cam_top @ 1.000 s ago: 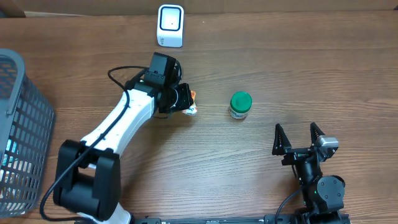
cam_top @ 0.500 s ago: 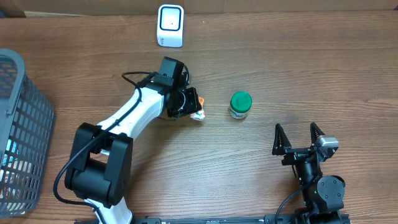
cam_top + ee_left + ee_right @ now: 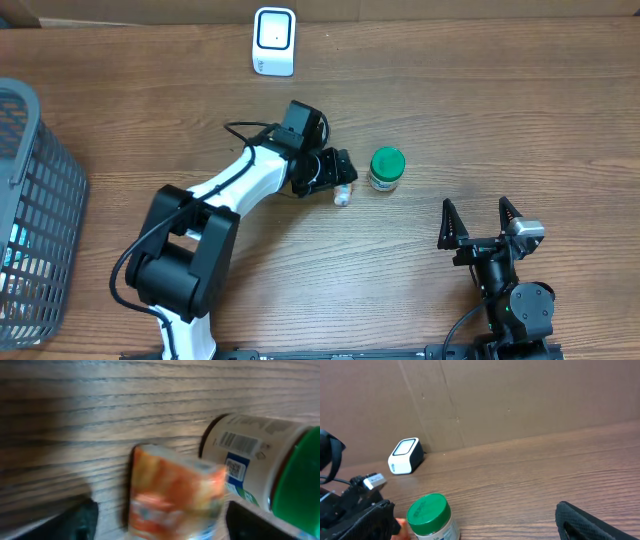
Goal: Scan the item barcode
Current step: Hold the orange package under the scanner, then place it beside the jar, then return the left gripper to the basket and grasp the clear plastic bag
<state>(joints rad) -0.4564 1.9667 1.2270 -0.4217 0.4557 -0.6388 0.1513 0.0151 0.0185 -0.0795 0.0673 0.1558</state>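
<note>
Just wood table (image 3: 520, 110) w/ cardboard wall (image 3: 520, 395)

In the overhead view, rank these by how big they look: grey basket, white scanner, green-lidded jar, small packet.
1. grey basket, though cut off by the frame
2. white scanner
3. green-lidded jar
4. small packet, only partly visible

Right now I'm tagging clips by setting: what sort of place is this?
Probably a mock checkout bench in a lab, not a real shop: a white scanner stands at the back of a wooden table, a grey basket sits at the left, and a barcoded jar waits mid-table.
</note>
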